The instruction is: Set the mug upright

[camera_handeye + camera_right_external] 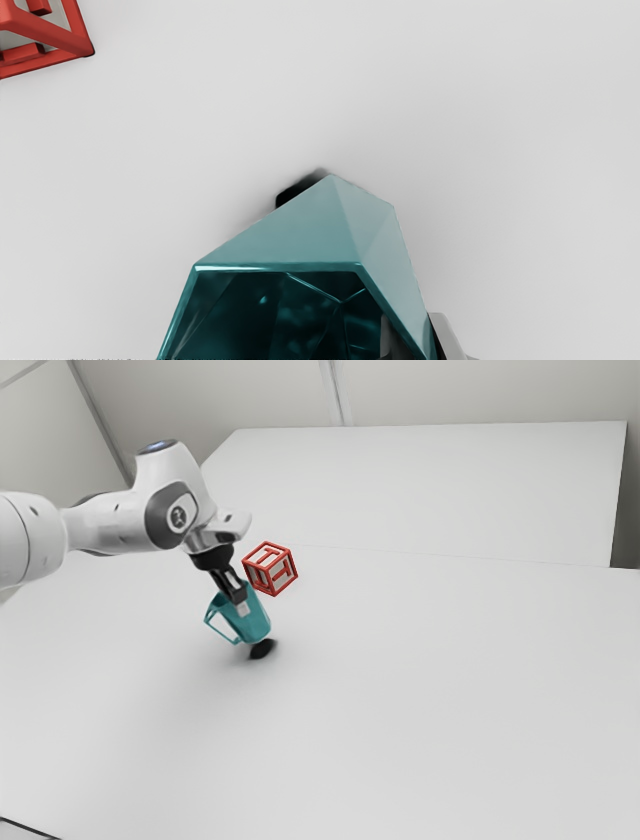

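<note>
Jaws [240, 603] were clamped on wall of mug [257, 625], one finger inside. Mug extended below jaws, mouth up; long axis leaned, base toward exterior view's right.

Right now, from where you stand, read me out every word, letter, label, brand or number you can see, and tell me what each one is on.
Red-framed cube with pale faces: raised red shapes like block letters, perhaps "I" or "H"; I can't tell which.
White robot arm's round dark joint cap: a small light emblem, too small to read.
Teal faceted mug: no text on the sides I can see.
</note>
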You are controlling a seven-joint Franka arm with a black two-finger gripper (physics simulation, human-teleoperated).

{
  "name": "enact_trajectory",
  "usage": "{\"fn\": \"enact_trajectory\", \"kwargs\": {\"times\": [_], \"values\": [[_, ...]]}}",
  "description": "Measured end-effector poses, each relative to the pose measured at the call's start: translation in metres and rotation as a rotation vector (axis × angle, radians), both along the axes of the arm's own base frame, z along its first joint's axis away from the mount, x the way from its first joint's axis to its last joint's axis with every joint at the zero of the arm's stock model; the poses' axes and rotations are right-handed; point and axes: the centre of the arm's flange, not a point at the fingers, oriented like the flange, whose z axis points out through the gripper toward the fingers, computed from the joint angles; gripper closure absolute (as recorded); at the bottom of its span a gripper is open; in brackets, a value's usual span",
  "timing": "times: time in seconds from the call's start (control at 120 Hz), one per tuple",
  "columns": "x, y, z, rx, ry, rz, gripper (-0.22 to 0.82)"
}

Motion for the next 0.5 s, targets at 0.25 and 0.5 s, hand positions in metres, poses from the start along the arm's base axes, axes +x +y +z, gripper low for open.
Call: {"fn": "enact_trajectory", "kwargs": {"times": [0.25, 0.5], "values": [[-0.021, -0.014, -0.004, 0.068, -0.005, 0.109, 0.78], [-0.044, -0.028, -0.019, 0.089, 0.031, 0.201, 0.78]]}}
